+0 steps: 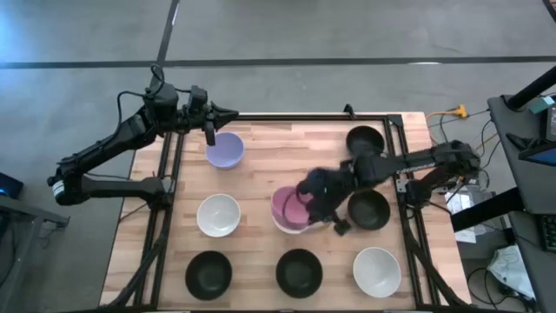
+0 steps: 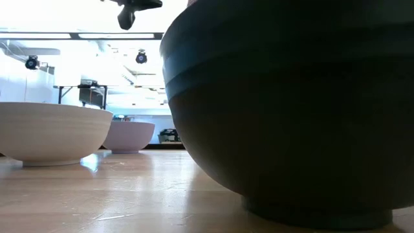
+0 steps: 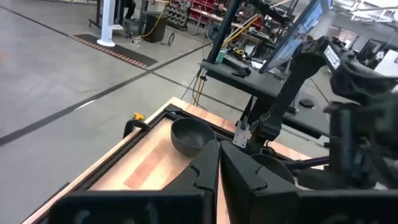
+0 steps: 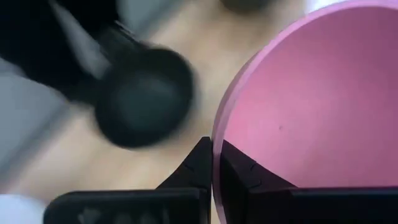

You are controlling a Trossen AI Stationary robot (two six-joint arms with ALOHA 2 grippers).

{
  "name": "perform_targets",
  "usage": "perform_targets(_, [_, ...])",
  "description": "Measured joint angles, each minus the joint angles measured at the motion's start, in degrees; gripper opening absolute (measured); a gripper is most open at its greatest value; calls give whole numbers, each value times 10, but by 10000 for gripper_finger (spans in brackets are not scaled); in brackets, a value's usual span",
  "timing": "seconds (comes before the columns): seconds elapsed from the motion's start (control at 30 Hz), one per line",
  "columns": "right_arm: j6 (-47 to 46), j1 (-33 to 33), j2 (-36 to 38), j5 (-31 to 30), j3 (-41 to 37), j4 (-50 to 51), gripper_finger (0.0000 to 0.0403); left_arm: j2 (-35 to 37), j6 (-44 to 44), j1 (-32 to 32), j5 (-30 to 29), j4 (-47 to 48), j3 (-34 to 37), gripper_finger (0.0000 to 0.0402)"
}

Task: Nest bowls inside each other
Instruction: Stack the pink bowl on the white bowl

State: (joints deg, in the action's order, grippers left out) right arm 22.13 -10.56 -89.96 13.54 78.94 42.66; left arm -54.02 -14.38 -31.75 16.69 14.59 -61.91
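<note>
In the high view, my right gripper (image 1: 317,198) is at the table's middle, shut on the pink bowl (image 1: 289,207). The pink bowl lies over a white bowl whose rim (image 1: 293,229) shows beneath it. My left gripper (image 1: 209,132) is shut and hovers at the far left, beside the lavender bowl (image 1: 225,149). Two more white bowls (image 1: 218,215) (image 1: 376,271) and several black bowls, such as one (image 1: 368,209) by the right arm, stand upright on their bases. The low view shows a black bowl (image 2: 291,110) close up, a white bowl (image 2: 52,129) and the lavender bowl (image 2: 129,134). My right gripper pinches the pink bowl's rim (image 4: 216,140) on its right side, one finger inside the bowl and one outside. The fingers come slanting from the table's right and above. The bowl lies tilted over the white bowl; whether it rests in it I cannot tell.
A black frame edges the table on the left, far and right sides. Black bowls stand at the far right (image 1: 365,139) and along the near edge (image 1: 208,272) (image 1: 299,271). Bare wood lies at the far middle. Desks and cables stand to the table's right.
</note>
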Motion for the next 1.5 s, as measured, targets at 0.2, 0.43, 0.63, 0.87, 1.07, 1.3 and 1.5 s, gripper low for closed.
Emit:
perform_targets(0.2, [41,-51,-45,-165,2,-1,9,-1,2,0,0,1,1,0])
perform_targets(0.43, [22,-66,-98,-167,1,3,9,-1,3,0,2,28,5,0])
perform_targets(0.63, [-27,-63,-121,-166,0,4,9,-1,1,0,4,47,5,0])
perform_targets(0.87, [-27,-65,-128,-164,0,8,9,4,1,0,11,58,5,0])
perform_targets(1.07, [-26,-64,-131,-131,0,8,9,7,-2,0,13,58,5,0])
perform_targets(1.3, [-26,-64,-155,-130,0,18,9,8,-2,0,13,58,5,0])
perform_targets(1.5, [-24,-64,-167,-138,2,18,9,10,-2,0,13,58,5,0])
